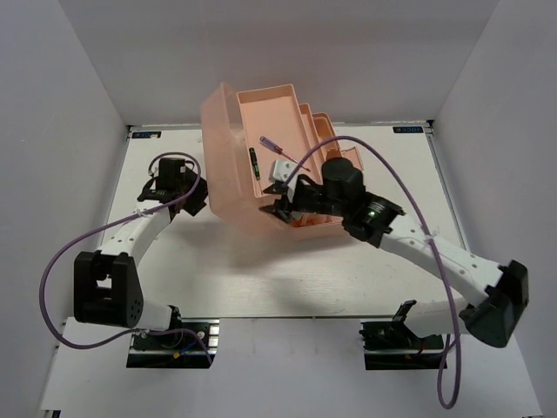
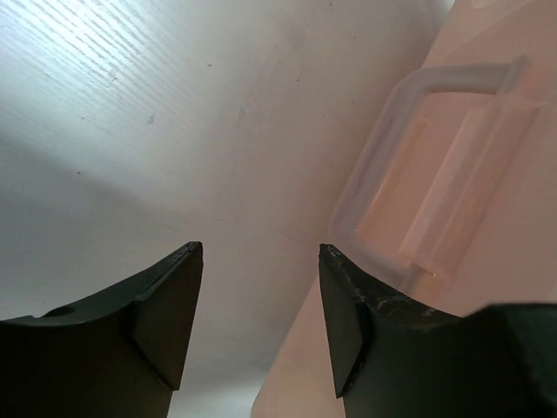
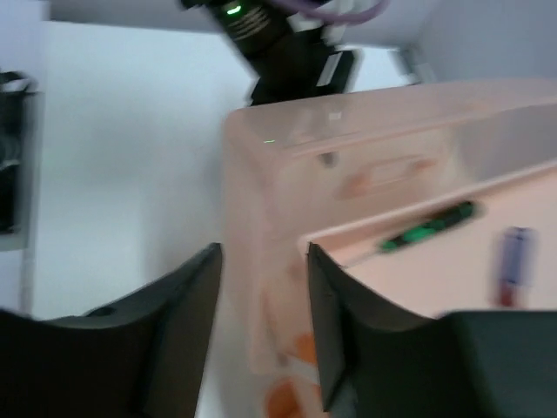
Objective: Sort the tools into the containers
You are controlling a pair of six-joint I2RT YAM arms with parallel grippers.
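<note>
The salmon-pink toolbox stands open at the middle of the table, its tiers fanned out to the right. A slim black-green screwdriver and a blue-red screwdriver lie in its upper tray; both also show in the right wrist view, the black-green one and the blue-red one. My right gripper is open, and in its wrist view its fingers stand on either side of the box's front wall. My left gripper is open and empty at the box's left side, beside the clear lid handle. The other tools are not visible.
Blurred orange shapes show through the toolbox wall below my right fingers. White walls enclose the table on the left, the back and the right. A purple cable loops over the right arm.
</note>
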